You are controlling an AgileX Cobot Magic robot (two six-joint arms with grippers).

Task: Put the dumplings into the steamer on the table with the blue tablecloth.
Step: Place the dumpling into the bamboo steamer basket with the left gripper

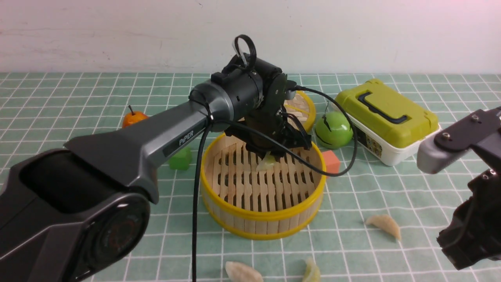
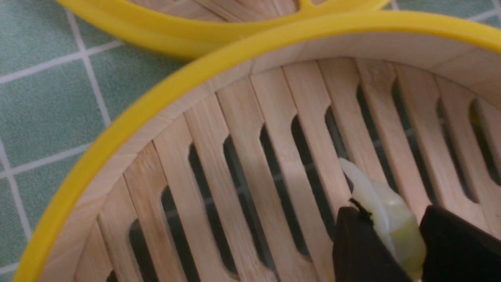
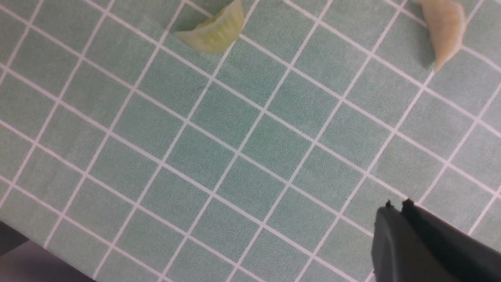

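The left arm (image 1: 156,133) stretches forward, left fingers (image 2: 360,246) clamped partway; right fingers (image 3: 391,243) pressed together.

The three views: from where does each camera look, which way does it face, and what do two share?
Front view: between the arms, facing forward at the steamer; left arm and right arm show.
Left wrist view: on the left wrist, looking down into the steamer; left gripper pinches a dumpling.
Right wrist view: on the right wrist, looking down at the tablecloth and two loose dumplings; shut right gripper shows.
Shared: front and left wrist views both show the steamer and the pinched dumpling.
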